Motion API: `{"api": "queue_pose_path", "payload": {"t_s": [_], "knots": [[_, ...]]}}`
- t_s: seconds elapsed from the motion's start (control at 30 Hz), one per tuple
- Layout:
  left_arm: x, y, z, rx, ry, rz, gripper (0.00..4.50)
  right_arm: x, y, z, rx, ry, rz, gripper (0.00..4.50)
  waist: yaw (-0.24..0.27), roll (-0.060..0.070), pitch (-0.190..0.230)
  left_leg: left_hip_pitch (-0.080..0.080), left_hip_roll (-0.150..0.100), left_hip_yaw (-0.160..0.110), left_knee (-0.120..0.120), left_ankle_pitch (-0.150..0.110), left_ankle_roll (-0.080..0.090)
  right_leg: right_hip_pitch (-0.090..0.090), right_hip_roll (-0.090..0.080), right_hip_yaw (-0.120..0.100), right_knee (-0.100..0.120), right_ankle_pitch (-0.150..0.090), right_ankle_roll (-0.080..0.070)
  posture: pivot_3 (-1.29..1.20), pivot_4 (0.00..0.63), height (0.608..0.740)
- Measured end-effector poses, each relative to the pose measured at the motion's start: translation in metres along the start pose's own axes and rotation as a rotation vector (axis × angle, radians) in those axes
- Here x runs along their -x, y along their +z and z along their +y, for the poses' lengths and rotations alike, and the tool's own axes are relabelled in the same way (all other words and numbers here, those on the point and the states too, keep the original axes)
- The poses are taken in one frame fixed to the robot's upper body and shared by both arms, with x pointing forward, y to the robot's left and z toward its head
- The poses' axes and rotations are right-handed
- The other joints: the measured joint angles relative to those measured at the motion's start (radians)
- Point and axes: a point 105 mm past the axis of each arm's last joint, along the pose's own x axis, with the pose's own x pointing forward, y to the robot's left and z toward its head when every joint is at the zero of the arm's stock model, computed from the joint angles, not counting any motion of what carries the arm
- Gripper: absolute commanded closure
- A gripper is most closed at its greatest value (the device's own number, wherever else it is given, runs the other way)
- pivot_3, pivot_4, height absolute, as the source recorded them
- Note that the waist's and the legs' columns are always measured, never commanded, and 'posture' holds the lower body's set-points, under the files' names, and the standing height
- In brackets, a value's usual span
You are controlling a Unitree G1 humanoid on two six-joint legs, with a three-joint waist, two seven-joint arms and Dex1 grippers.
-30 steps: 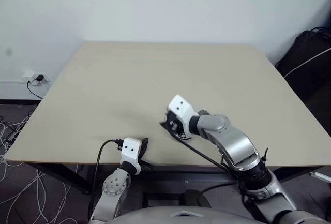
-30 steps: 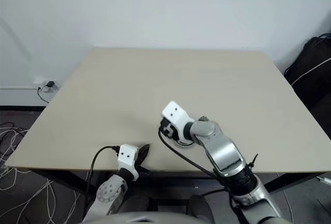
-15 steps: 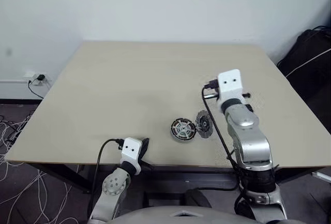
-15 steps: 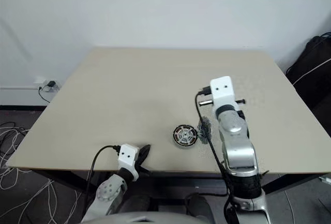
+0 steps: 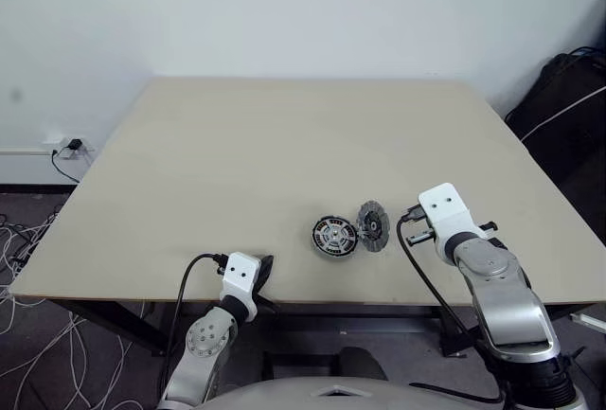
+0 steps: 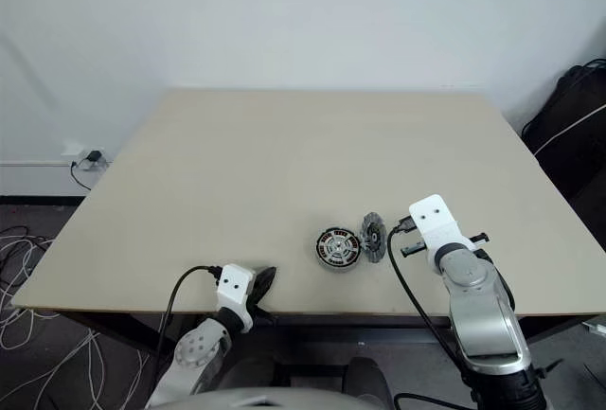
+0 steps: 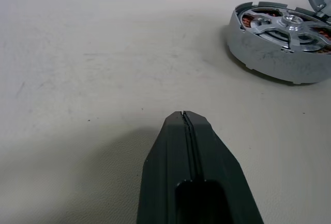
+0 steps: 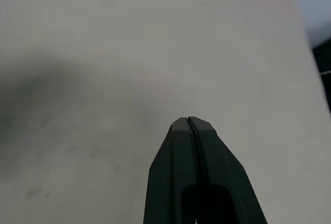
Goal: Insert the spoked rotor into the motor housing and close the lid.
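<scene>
**A:** What is on the desk (image 5: pixel 284 145), and where?

**B:** A pale, bare desk seen from above. Near its front edge, a little right of centre, lies the motor housing (image 5: pixel 335 237), a small round disc. The left wrist view shows the spoked rotor (image 7: pixel 289 25) already seated in it, with copper windings visible between the spokes. Just beside the housing, on its right, is the lid (image 5: pixel 373 225), a silvery ribbed disc. It seems to be propped on edge against the housing rather than lying flat, though I can't be sure they touch.

**A:** And the arms?

**B:** The left gripper (image 7: pixel 186 115) sits low at the front edge of the desk, left of the housing and apart from it. Its fingers are pressed together and hold nothing. The right gripper (image 8: pixel 189 119) is to the right of the lid, also apart from it, above bare desk. Its fingers are likewise closed and empty.

**A:** So what could go wrong from here?

**B:** The lid is not on yet, so that step remains, I judge. Closed fingers cannot take the lid, so the right ones must open first, or they would only push it. A tilted lid is unsteady: a nudge could tip it flat, roll it, or slide it toward the nearby front edge. Bumping the housing might also shift the seated rotor.
</scene>
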Motion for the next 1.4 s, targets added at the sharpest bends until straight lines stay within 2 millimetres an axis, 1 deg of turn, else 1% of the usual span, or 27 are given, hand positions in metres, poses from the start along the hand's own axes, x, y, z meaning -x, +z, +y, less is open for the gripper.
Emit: {"api": "queue_pose_path", "payload": {"t_s": [0.13,0.2,0.27,0.33,0.47,0.67,0.87,1.03,1.13,1.3,1.4], "knots": [[-0.001,0.000,0.000,0.001,-0.003,0.007,4.50,0.005,0.008,0.029,0.009,0.186,-0.036,4.49,0.000,-0.001,0.001,0.000,0.000,0.000,0.000,0.000,0.000,0.000,0.000,0.000,0.000,0.000,0.000,0.00,0.000,0.740],[-0.001,0.000,-0.001,0.000,-0.005,0.005,4.50,0.009,0.008,0.044,0.018,0.290,-0.031,4.49,0.001,-0.002,0.001,0.000,0.000,0.000,0.001,0.000,0.000,0.001,0.000,0.000,-0.001,0.000,0.000,0.00,0.000,0.740],[-0.001,0.001,-0.001,0.000,-0.005,0.003,4.50,0.011,0.008,0.054,0.013,0.364,-0.023,4.49,0.002,-0.003,0.002,-0.001,0.000,0.000,0.001,0.000,0.000,0.001,0.000,0.000,-0.001,0.000,0.000,0.00,0.000,0.740],[0.000,0.002,-0.001,0.000,-0.003,0.001,4.50,0.013,0.010,0.059,0.004,0.412,-0.027,4.49,0.003,-0.003,0.002,-0.001,0.000,0.000,0.001,0.000,0.000,0.000,-0.001,0.000,-0.001,0.000,0.000,0.00,0.000,0.740],[0.000,0.006,-0.001,-0.006,-0.002,-0.012,4.50,0.015,0.020,0.065,-0.012,0.474,-0.058,4.49,0.002,-0.004,0.002,0.000,0.000,-0.001,0.001,0.000,0.000,0.000,-0.001,0.000,-0.001,0.000,0.000,0.00,0.000,0.740],[0.001,0.005,0.000,-0.008,0.001,-0.008,4.50,0.013,0.031,0.079,-0.041,0.528,-0.092,4.49,0.001,-0.004,0.002,-0.001,0.000,-0.001,0.001,0.000,0.000,0.000,-0.001,0.000,-0.001,0.000,0.000,0.00,0.000,0.740],[0.002,0.004,0.002,-0.009,0.005,-0.009,4.50,0.009,0.034,0.105,-0.060,0.619,-0.082,4.49,0.001,-0.004,0.002,-0.001,0.000,-0.001,0.001,0.000,0.000,0.000,-0.002,0.000,-0.001,0.002,-0.004,0.00,0.000,0.740],[0.001,0.005,0.001,-0.008,0.008,-0.009,4.50,0.002,0.029,0.138,-0.073,0.694,-0.039,4.49,0.001,-0.004,0.002,-0.001,0.000,-0.001,0.001,0.000,0.000,0.000,-0.001,0.000,-0.001,0.003,-0.005,0.00,0.000,0.740],[0.001,0.005,0.002,-0.007,0.015,-0.005,4.50,-0.002,0.029,0.145,-0.068,0.705,-0.032,4.49,0.002,-0.004,0.002,-0.001,0.000,-0.001,0.001,0.000,0.000,0.000,-0.001,0.000,-0.001,0.003,-0.005,0.00,0.000,0.740],[0.003,0.010,0.003,-0.009,0.024,-0.013,4.50,-0.008,0.031,0.145,-0.070,0.702,-0.047,4.49,0.002,-0.005,0.002,-0.001,0.000,-0.001,0.001,0.000,0.000,0.000,-0.001,0.000,-0.001,0.003,-0.005,0.00,0.000,0.740],[0.004,0.012,0.002,-0.007,0.026,-0.010,4.50,-0.007,0.035,0.143,-0.111,0.708,-0.092,4.49,0.002,-0.005,0.002,-0.001,0.000,-0.001,0.000,0.000,0.000,0.000,-0.001,0.000,-0.001,0.003,-0.004,0.00,0.000,0.740]]}}
